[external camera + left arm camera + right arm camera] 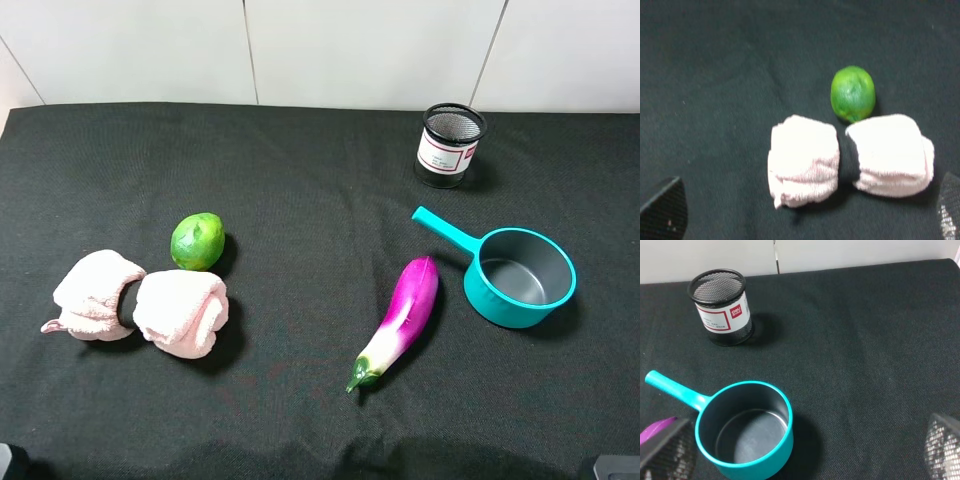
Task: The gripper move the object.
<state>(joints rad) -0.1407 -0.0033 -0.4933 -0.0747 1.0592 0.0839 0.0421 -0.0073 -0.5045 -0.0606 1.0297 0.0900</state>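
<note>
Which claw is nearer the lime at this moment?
Left. The left claw hangs short of the lime and pink rolled towel; the right claw is short of the teal pot, far across the table.

Glossy lime [198,241], fluffy pink terry towel [142,305], matt black cloth [300,180], wire-mesh metal cup [451,144].

The lime [198,241] sits at centre left of the overhead frame, touching the towel [140,303] just below it. Open black cloth [300,170] lies above and right of it. The eggplant [398,320], pot [520,276] and cup [450,145] crowd the right half.
</note>
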